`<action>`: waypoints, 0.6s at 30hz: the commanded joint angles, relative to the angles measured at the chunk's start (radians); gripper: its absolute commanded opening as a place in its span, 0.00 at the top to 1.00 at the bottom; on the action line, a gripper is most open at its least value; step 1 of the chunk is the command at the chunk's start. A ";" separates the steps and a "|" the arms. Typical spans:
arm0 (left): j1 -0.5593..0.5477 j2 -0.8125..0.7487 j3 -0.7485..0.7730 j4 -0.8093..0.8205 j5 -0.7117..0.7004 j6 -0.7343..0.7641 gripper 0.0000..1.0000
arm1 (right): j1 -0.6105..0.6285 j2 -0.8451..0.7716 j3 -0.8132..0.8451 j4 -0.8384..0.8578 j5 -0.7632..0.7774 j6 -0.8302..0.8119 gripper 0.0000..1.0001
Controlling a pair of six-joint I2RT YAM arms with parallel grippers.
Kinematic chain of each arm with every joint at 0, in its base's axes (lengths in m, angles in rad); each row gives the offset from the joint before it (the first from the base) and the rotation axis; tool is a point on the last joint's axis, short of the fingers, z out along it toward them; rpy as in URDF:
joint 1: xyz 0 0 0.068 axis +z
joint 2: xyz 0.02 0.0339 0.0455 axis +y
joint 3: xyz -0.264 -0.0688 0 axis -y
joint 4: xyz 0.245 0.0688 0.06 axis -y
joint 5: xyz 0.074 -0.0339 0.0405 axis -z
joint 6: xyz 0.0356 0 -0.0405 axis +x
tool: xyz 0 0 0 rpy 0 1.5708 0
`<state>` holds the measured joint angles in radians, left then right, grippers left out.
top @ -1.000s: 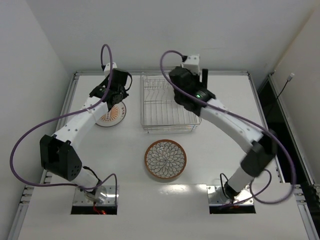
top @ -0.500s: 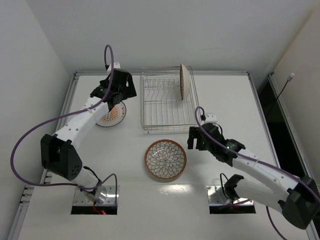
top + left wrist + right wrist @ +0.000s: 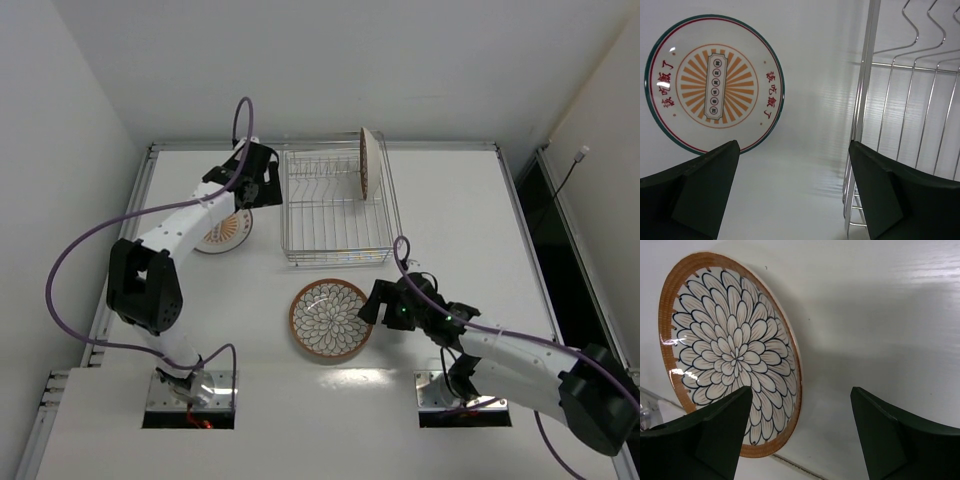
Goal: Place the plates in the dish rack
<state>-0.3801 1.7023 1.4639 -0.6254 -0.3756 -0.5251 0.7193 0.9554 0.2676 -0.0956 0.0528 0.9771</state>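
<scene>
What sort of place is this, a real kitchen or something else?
Most likely a lab test bench, not a kitchen: a white table boxed in by plain white walls, two robot arms mounted at its near edge, and just a wire dish rack and three plates.

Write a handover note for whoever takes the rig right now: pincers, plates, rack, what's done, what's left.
The left pincer is open and empty, hovering between the orange-striped plate and the left side of the dish rack.
The right pincer is open and empty, at the right edge of the petal plate.
Done: one upright plate stands in the rack's far right corner.
Left: two plates lie flat on the table, the orange-striped plate left of the rack and the petal plate in front of it. Both need loading.
</scene>
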 commanded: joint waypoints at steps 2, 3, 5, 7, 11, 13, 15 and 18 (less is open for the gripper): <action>-0.006 0.032 0.065 -0.039 -0.071 0.040 0.10 | 0.023 -0.010 0.001 0.105 -0.005 0.062 0.23; -0.006 0.045 0.079 -0.039 -0.071 0.040 0.10 | 0.023 -0.010 0.024 0.105 -0.005 0.061 0.23; -0.006 0.077 0.093 -0.063 -0.071 0.040 0.10 | 0.023 -0.010 0.033 0.077 0.005 0.035 0.23; -0.006 0.088 0.093 -0.063 -0.071 0.040 0.10 | 0.023 0.014 0.042 0.077 0.005 0.035 0.23; -0.006 0.115 0.093 -0.063 -0.190 0.051 0.09 | 0.032 0.026 0.019 0.091 0.005 0.044 0.23; -0.006 0.125 0.079 -0.063 -0.250 0.069 0.09 | 0.032 0.017 0.009 0.102 0.005 0.044 0.24; -0.006 0.137 0.070 -0.051 -0.260 0.079 0.07 | 0.041 -0.009 0.009 0.102 0.018 0.044 0.24; -0.006 0.195 0.070 -0.042 -0.290 0.089 0.04 | 0.052 -0.059 0.009 0.063 0.044 0.035 0.25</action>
<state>-0.3801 1.8538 1.5269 -0.6811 -0.5934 -0.4591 0.7525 0.9516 0.2684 -0.0555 0.0586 1.0016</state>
